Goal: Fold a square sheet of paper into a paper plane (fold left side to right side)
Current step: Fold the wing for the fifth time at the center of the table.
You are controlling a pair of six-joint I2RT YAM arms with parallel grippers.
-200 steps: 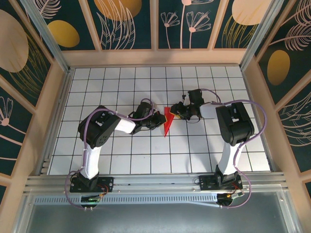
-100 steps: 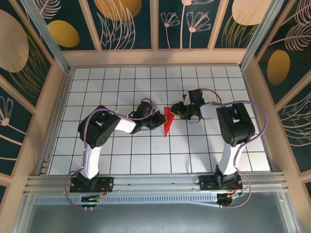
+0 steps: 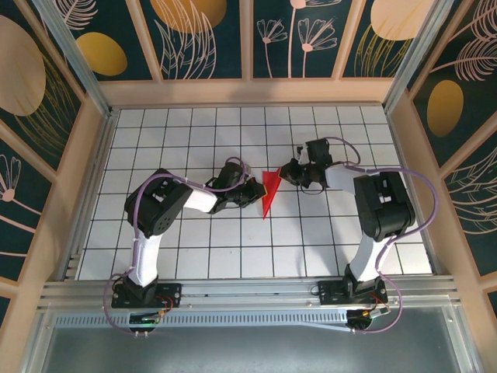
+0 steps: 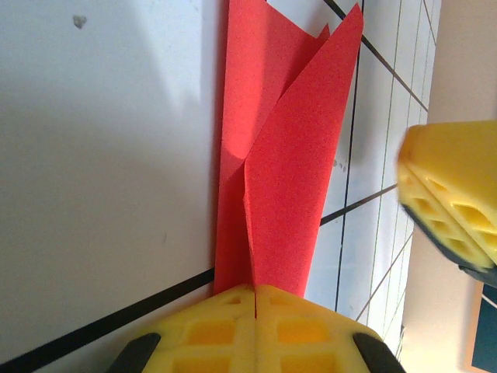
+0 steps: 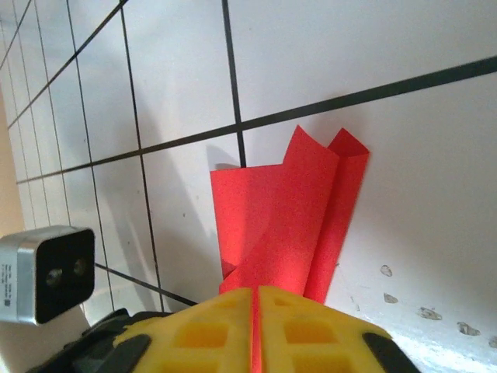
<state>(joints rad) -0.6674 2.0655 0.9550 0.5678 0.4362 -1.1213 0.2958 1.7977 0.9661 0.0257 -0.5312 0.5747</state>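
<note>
**Item:** paper (image 3: 268, 194), red, already folded to a slim tapered strip, broad end away from the arm bases, point toward them.

**Location:** on table (image 3: 194, 140), about mid-grid, between the two arms. Lower layers flat on the surface, upper flap lifted along a centre crease.

**Left gripper** (image 3: 253, 194): jaws fully closed, pads meeting on the paper's left side. In the left wrist view, strip emerging straight from the pad seam (image 4: 255, 291). Likely an anchor grip, for pinning the stacked layers against sliding during creasing.

**Right gripper** (image 3: 286, 172): jaws likewise pressed together, nipping the broad end. In the right wrist view, red layers running into the seam (image 5: 255, 291). Probably a hold on the flap for carrying across, or for pressing down on the fold line.

**Edges:** two or three loose corners splayed at the free end, not aligned. Long crease sharp near the left pads, gaping farther out.

**Open room:** bare tiles on every side of the paper, walls well apart. Tightest spot between the grippers themselves, near one another over a narrow strip, hence little margin for either wrist swinging toward the other. Thin paper under two grips: some tear or buckle risk with opposing pulls.
</note>
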